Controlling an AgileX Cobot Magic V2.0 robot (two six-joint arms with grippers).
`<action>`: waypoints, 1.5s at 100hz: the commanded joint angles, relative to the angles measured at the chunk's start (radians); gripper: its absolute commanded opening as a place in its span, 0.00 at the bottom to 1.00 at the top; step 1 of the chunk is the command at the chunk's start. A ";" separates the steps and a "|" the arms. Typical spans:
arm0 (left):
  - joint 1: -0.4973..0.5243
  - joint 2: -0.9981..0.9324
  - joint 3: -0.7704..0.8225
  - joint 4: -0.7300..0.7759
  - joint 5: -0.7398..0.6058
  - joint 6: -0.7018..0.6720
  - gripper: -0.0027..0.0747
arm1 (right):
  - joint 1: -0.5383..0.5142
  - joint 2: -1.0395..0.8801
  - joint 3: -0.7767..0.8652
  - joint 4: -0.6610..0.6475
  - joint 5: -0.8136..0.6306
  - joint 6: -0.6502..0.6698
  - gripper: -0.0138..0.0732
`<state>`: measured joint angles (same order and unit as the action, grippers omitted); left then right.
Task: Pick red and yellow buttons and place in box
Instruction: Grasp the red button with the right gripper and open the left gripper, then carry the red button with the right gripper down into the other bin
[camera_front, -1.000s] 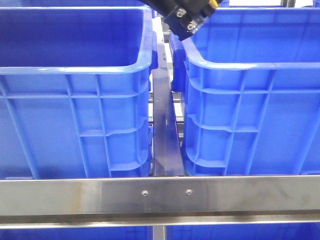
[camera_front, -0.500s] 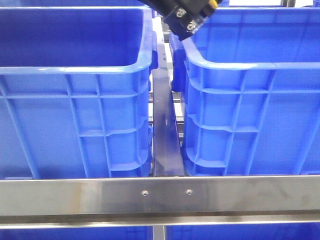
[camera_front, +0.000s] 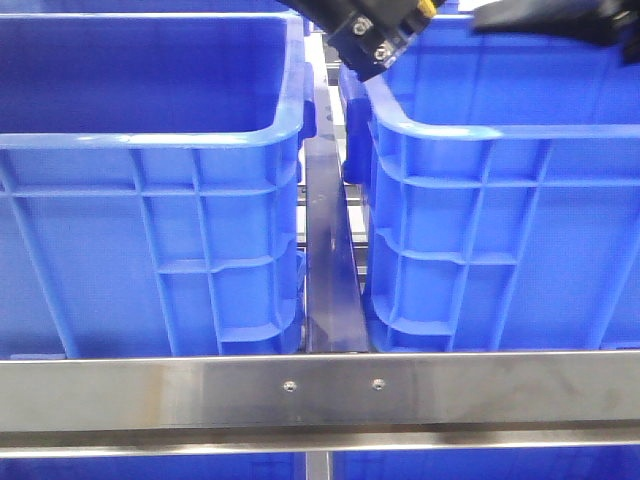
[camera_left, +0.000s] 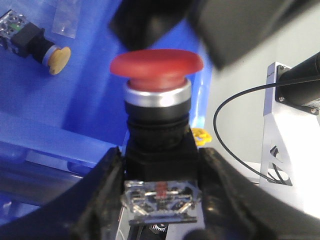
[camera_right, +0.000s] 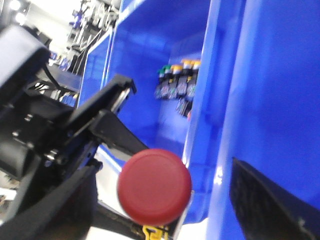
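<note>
Red button held, above the box rim.
My left fingers (camera_left: 160, 200) clamp the red button (camera_left: 156, 65) by its body; my right fingers (camera_right: 165, 210) are spread wide, empty, the button between them.

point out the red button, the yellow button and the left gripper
red button (camera_left: 156, 64): left wrist view, on its domed red cap.
yellow button (camera_left: 58, 58): left wrist view, on the yellow cap, lying in the blue crate.
left gripper (camera_left: 161, 187): left wrist view, midway between the fingertips, shut on the red button's body.
</note>
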<state>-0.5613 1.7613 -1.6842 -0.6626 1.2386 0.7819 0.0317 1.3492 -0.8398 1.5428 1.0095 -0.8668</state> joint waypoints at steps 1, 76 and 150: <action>-0.008 -0.048 -0.028 -0.063 0.028 -0.001 0.17 | 0.037 -0.001 -0.039 0.084 0.019 -0.025 0.81; -0.008 -0.048 -0.028 -0.103 0.028 -0.001 0.90 | 0.049 0.019 -0.046 0.087 0.049 -0.033 0.40; -0.008 -0.048 -0.030 -0.109 0.028 -0.003 0.92 | -0.201 0.021 -0.227 -0.145 -0.343 -0.282 0.40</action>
<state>-0.5613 1.7613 -1.6842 -0.7024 1.2399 0.7819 -0.1631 1.3946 -1.0293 1.3694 0.7628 -1.0472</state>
